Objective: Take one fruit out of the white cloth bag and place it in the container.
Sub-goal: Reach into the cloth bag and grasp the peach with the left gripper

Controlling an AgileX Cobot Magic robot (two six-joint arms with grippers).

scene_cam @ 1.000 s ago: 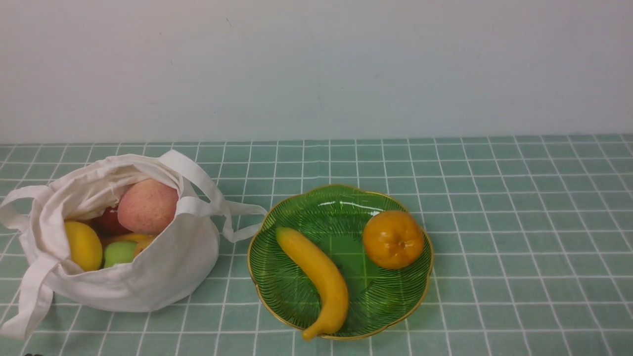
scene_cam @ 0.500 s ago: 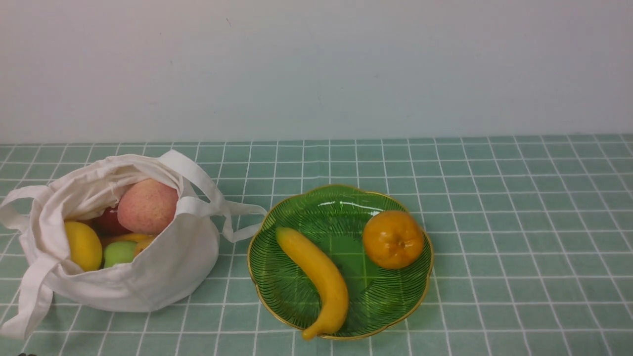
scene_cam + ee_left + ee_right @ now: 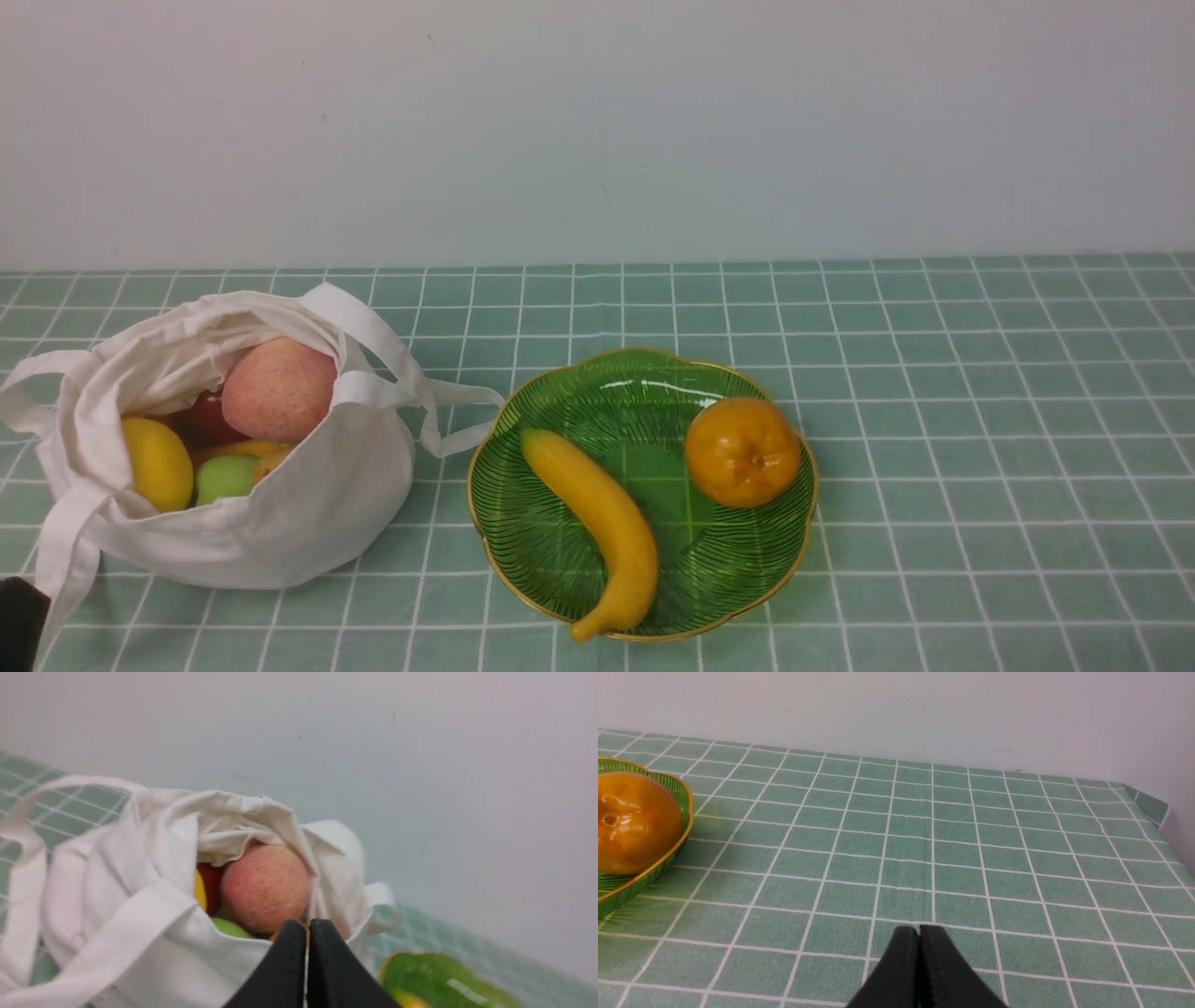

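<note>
Since half a second ago, a dark piece of the left arm [image 3: 19,621] has come into the front view's near-left corner, against the hanging strap of the bag [image 3: 308,504]. Nothing else has shifted.

Front view: I see bag and plate [image 3: 560,569] whole, but no fingertips of the right arm. The peach [image 3: 278,389] sits on top of the pile inside the bag, toward its right side. Below it are a red fruit [image 3: 207,418], a yellow fruit [image 3: 157,463] and a green fruit [image 3: 224,476].

Left wrist view: left end effector [image 3: 307,926] is clenched and empty. Its tips lie in line with the bag's near lip, with the peach just beyond. I cannot tell whether they touch the fabric. A fold of cloth drapes over the peach's far side, which the front view does not show.

Right wrist view: right end effector [image 3: 919,931] is clenched, empty, over bare worktop [image 3: 971,858]. It is well apart from the plate's rim and the mandarin [image 3: 635,821]. Only this view shows the cloth's corner folding down by the wall.

Room: the banana [image 3: 597,523] runs across the plate's left-centre, with the mandarin at the right rear. Bare glass shows between them and at the far left. One bag strap loops up just beside the plate's left rim. The worktop lies open right of the plate, and the wall closes the far side.
</note>
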